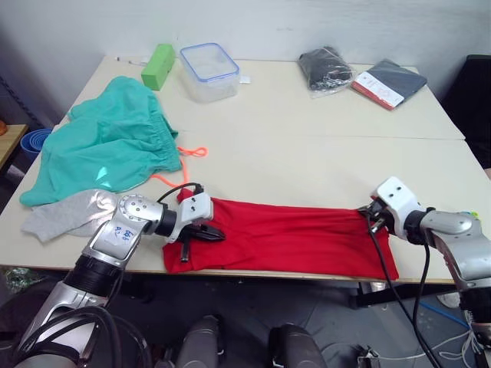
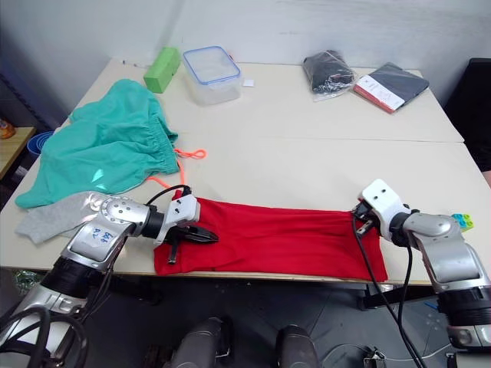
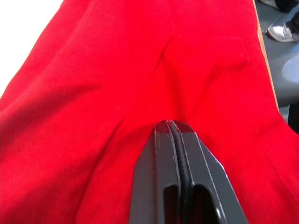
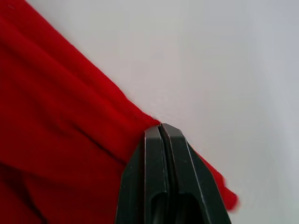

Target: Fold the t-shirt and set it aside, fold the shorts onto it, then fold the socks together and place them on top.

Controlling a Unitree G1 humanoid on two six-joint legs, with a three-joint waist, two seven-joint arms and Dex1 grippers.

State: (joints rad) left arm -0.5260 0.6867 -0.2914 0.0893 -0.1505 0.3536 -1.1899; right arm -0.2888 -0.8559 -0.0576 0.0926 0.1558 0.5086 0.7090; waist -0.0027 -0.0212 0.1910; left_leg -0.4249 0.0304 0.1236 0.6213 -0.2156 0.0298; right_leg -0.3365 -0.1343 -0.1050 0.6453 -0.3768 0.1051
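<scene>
My left pincer point(image 1: 201, 231) and right pincer point(image 1: 371, 217) are both clamped closed, arms stretched low and wide apart.

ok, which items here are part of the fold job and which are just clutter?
Job:
red cloth t-shirt
teal-green cloth shorts
light grey soft socks

Clutter:
green block
clear lidded plastic container
black bagged cloth
dark flat packet
</scene>
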